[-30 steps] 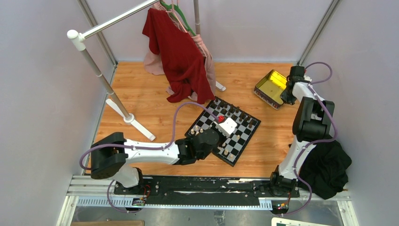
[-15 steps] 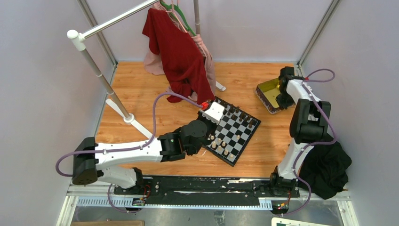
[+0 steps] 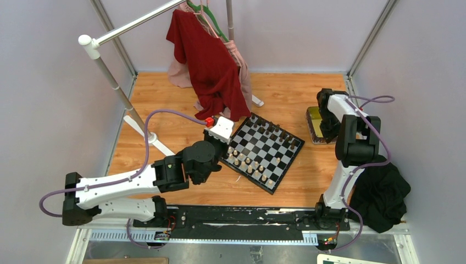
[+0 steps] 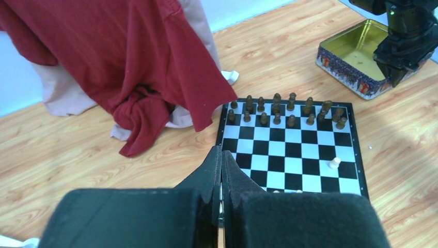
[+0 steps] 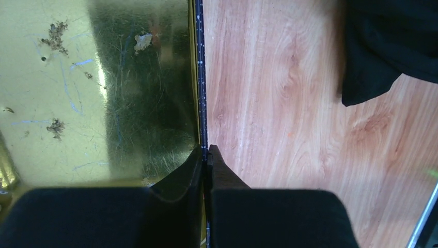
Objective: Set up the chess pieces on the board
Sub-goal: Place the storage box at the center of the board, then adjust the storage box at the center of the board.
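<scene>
Wood-grain counter [image 3: 165, 104], pale walls all round. The board [image 3: 264, 151] lies flat at centre. Dark chess pieces [image 4: 276, 109] fill two rows along its far-right edge, and light chess pieces [image 3: 247, 164] stand along the near-left side. Left gripper [image 4: 221, 155] closed on nothing, just off the board's left corner. Right gripper [image 5: 205, 152] pinched on the gold tin [image 5: 62, 93] wall. The tin's printed side band is too small to read.

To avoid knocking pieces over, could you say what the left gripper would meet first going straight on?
The left gripper would likely meet bare squares of the board first; depth is unclear.
</scene>
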You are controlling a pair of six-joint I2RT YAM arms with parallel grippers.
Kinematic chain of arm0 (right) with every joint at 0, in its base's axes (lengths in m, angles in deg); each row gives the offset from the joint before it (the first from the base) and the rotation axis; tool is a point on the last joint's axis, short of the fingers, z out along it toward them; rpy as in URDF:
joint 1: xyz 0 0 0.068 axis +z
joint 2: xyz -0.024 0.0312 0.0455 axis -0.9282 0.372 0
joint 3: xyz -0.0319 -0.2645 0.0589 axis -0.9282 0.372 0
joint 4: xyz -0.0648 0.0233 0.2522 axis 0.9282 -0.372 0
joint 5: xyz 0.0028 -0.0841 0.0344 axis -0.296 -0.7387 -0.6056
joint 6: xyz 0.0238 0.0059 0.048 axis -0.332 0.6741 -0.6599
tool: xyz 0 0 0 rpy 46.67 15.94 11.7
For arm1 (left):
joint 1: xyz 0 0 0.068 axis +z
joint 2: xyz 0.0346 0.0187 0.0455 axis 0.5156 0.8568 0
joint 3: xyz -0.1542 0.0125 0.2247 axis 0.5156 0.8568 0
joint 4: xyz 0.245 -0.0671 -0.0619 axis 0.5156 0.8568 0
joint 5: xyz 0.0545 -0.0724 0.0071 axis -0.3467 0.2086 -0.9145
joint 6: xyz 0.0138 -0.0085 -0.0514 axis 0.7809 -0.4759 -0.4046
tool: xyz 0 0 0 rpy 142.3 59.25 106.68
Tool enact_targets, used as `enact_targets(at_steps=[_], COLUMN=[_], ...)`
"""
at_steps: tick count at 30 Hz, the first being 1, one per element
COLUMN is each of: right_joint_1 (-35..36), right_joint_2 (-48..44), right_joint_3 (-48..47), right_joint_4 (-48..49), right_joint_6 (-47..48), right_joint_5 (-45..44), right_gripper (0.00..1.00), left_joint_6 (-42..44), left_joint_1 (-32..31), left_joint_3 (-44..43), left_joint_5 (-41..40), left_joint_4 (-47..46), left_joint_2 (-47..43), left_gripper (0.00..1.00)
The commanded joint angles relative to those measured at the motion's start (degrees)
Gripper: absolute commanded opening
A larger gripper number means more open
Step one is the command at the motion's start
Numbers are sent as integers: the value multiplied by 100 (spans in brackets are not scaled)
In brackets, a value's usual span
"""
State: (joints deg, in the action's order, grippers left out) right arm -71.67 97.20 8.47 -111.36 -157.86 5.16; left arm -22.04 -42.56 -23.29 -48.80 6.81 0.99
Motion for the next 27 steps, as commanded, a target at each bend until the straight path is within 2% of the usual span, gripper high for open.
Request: enact_targets(at_steps=[1, 2, 4, 5, 8, 9, 11, 16, 21, 25, 27], right_joint_1=[52, 52, 67, 87, 203, 235, 270, 325, 327, 325, 317], right_joint_2=[54, 81, 123, 106, -63, -118, -212, -537, -646, -517, -326], right_joint_3=[117, 136, 138, 139, 140, 119, 55, -188, -602, -714, -761], right_joint_4=[-171, -117, 13, 72, 211, 232, 235, 245, 435, 1470, 2208], right_joint_6=[-534, -480, -314, -233, -51, 22, 156, 666, 1727, 3736, 4975], right_joint_5=[-320, -287, -216, -214, -382, -451, -527, -776, -1036, -749, -121], right_gripper=[1, 5, 33, 43, 67, 72, 75, 75, 74, 75, 71], left_joint_6=[-162, -195, -213, -217, -239, -242, -248, -226, -189, -148, -119], left_joint_1=[-33, -33, -36, -33, -33, -31, -33, -31, -31, -30, -25], left_joint_3=[-29, -59, -52, -47, -109, -131, -151, -160, -241, -322, -372], left_joint_5=[-279, -312, -355, -381, -415, -424, -438, -425, -381, -348, -308], left_joint_4=[597, 696, 779, 813, 961, 981, 991, 917, 828, 818, 822], left_joint_2=[-199, -222, -252, -248, -223, -213, -197, -153, -14, 68, 82], left_gripper=[0, 0, 0, 0, 0, 0, 0, 0, 0, 0, 0])
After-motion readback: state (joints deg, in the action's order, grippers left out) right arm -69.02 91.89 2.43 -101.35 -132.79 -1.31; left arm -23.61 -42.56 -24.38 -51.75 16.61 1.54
